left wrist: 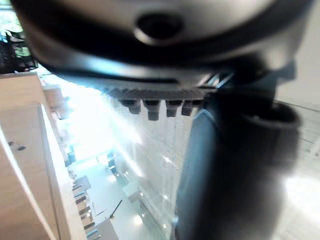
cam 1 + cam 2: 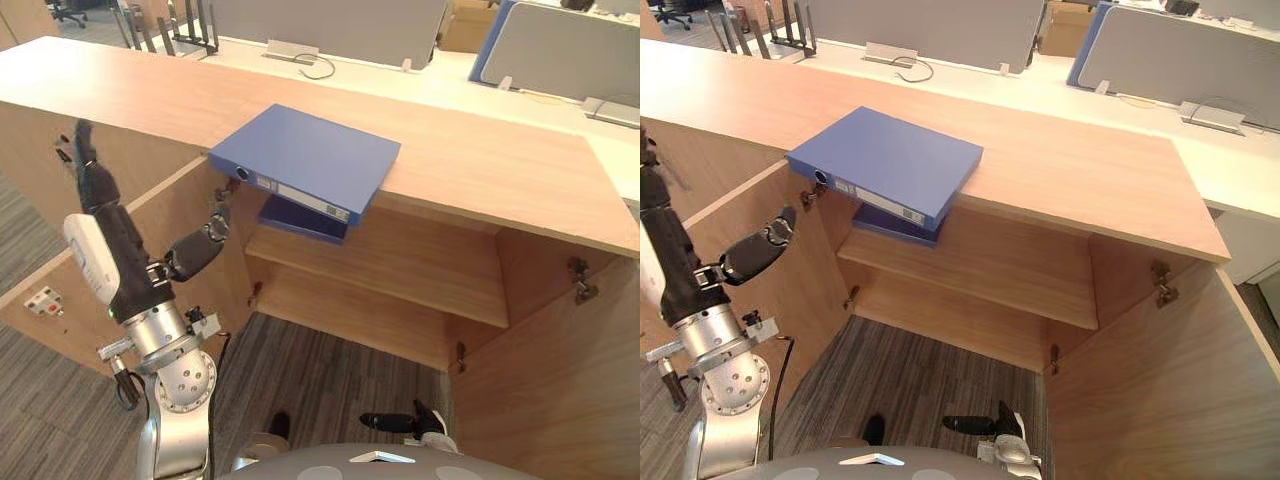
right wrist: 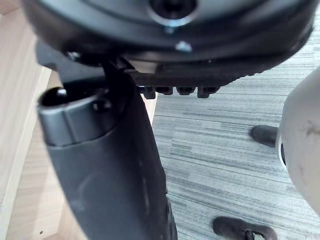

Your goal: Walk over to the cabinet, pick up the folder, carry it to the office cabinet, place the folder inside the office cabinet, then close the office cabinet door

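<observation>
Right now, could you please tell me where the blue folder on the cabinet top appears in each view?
Left eye view: blue folder centre, overhanging the cabinet's front edge.
Right eye view: left of centre.
Left wrist view: left hand, wood panel.
Right wrist view: right hand, carpet.
Landmark: second folder shelved beneath.

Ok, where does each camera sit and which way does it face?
Left eye view: on the head, looking down at the folder atop the open cabinet; left hand raised.
Right eye view: beside it, sharing cabinet and folder; right hand low.
Left wrist view: along left hand, past the cabinet.
Right wrist view: along right hand, onto carpet.
</observation>
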Robot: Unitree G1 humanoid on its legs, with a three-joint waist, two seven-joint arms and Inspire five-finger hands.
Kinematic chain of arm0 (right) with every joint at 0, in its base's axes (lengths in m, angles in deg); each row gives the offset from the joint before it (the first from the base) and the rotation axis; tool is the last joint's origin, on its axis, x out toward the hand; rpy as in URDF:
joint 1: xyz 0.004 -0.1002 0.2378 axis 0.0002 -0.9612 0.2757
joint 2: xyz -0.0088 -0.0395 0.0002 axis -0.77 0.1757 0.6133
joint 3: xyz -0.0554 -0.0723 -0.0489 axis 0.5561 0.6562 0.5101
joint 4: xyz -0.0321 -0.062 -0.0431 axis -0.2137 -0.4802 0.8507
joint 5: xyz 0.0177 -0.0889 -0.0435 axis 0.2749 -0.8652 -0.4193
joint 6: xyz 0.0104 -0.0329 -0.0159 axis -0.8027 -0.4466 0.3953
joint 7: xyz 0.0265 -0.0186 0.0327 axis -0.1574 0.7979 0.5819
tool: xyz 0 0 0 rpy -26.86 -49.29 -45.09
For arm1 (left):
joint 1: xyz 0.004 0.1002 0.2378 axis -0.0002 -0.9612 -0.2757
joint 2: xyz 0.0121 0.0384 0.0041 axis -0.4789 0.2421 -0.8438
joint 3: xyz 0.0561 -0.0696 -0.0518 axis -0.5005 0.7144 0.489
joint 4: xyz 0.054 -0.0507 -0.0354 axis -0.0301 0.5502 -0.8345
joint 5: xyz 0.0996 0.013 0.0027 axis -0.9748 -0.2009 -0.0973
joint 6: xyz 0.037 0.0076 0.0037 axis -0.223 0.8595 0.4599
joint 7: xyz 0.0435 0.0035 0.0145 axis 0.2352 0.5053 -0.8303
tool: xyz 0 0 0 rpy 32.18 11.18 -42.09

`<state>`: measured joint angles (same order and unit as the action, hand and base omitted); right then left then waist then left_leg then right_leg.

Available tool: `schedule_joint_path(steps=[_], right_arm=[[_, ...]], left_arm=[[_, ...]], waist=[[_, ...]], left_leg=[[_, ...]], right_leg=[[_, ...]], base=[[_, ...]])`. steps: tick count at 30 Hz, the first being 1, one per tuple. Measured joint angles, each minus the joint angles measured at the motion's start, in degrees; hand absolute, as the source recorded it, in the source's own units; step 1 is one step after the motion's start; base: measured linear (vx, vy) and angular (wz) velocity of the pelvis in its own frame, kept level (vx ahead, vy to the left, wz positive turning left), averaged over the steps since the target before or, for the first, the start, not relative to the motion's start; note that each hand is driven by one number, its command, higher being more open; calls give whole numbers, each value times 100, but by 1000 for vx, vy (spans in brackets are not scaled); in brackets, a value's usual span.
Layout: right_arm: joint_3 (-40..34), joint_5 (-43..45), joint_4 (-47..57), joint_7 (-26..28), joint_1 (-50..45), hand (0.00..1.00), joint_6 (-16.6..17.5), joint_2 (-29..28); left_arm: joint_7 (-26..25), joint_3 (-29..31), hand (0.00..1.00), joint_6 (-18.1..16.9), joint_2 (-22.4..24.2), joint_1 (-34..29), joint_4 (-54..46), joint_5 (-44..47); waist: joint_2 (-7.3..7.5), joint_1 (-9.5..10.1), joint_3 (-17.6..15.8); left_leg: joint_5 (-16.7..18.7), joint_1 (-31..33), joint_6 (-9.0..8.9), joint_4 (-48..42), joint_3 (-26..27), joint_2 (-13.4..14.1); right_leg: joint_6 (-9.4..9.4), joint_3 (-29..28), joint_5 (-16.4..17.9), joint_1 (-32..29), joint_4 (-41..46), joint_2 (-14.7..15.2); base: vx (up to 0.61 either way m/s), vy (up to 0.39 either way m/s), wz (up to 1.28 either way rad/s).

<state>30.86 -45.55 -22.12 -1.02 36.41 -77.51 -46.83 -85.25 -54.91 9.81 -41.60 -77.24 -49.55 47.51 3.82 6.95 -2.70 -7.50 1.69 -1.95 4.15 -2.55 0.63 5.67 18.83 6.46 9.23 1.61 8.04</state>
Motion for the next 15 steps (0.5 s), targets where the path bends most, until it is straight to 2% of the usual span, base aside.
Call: schedule_joint_path(steps=[5, 15], right_arm=[[-11, 0, -10, 56, 5, 100, 7, 77], [-210, -4, -7, 197, -51, 100, 5, 150]], left_arm=[[129, 2, 100, 12, -107, 55, 282, -196], [348, 137, 100, 139, -512, 285, 455, -195]], waist=[[-115, -59, 78], [-129, -66, 117]], left_leg=[[5, -25, -8, 0, 54, 22], [38, -125, -47, 27, 95, 51]], right_leg=[[-16, -50, -13, 18, -55, -22], [-27, -84, -13, 109, -67, -23]], base=[[5, -19, -6], [-3, 0, 0]])
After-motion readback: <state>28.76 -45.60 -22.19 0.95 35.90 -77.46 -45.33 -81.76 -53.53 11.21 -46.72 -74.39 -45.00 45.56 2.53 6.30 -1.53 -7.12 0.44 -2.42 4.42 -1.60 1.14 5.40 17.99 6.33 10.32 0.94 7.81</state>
